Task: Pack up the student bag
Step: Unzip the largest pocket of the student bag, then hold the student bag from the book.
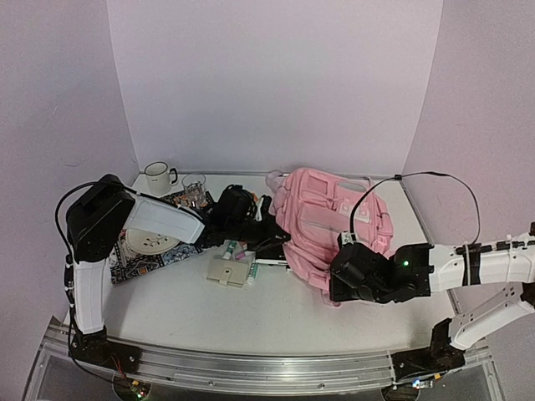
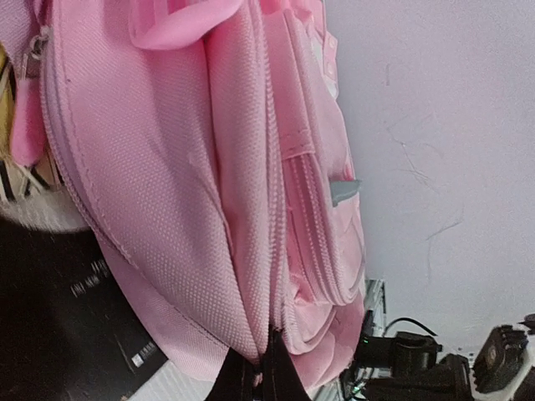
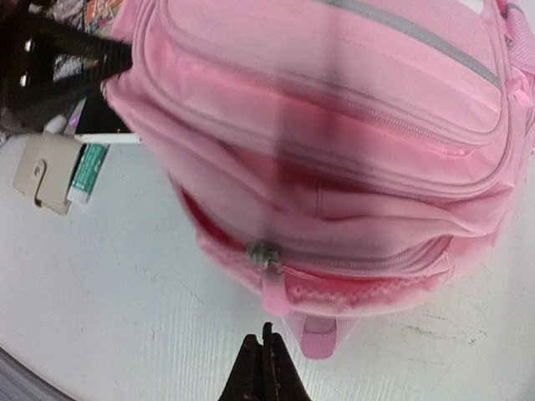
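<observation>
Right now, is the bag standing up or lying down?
Lying down: the bag rests flat on the table, its front facing up.

White left arm (image 1: 163, 220) and right arm (image 1: 493, 264), black joints (image 1: 96, 219), looping black cables (image 1: 422, 175), green light (image 1: 405, 263).

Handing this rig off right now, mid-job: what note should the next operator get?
Left end effector: shut, pinching a fold of the student bag.
Right end effector: shut, empty, just clear of the bag near its zip pull.
Bag lies on the table; beige pouch and tube lie outside, beside it.
Done: nothing visibly packed. Left: open a pocket, load loose items, zip up.
</observation>
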`<state>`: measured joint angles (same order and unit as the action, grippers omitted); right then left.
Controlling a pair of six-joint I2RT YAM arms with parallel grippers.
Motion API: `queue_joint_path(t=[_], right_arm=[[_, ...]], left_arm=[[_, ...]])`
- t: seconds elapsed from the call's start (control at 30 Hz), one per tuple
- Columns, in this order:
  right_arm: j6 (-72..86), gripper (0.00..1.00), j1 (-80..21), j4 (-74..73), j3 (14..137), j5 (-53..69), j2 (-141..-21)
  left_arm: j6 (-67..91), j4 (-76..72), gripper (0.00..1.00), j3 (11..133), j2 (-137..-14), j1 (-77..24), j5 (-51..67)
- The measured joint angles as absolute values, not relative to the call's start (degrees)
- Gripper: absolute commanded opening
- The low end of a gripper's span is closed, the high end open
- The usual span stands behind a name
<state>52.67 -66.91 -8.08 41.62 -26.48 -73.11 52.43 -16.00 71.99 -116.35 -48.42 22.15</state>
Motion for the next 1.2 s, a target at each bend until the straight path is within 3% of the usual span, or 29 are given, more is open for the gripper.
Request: queue_joint_path(t=[0.23,0.37,0.47,0.67,1.2], right_arm=[[48.4,0.01,-67.2,-7.2,46.8,-24.7,-80.7],[47.4,0.16,-67.2,-6.2,50.3,-24.9,-83.7],[47.8,0.33,-67.0,-5.6,50.7,-24.9,-83.9],[51.1,0.39,-65.9,-4.8,48.2,-24.9,-82.6],[54.7,0.32,-58.7,9.9,37.2,-21.1,-79.4]], left_arm=[[44.1,-6.1,0.44,75.9,-116.0,-46.6,16.7],[44.8,-4.6,0.62,73.6,-113.6,-45.7,14.4],[46.9,-4.1,0.71,70.6,-110.6,-46.1,13.2],[51.8,-6.1,0.78,67.0,-107.6,-51.4,12.8],[58.5,-12.3,0.77,67.0,-109.6,-56.6,13.3]])
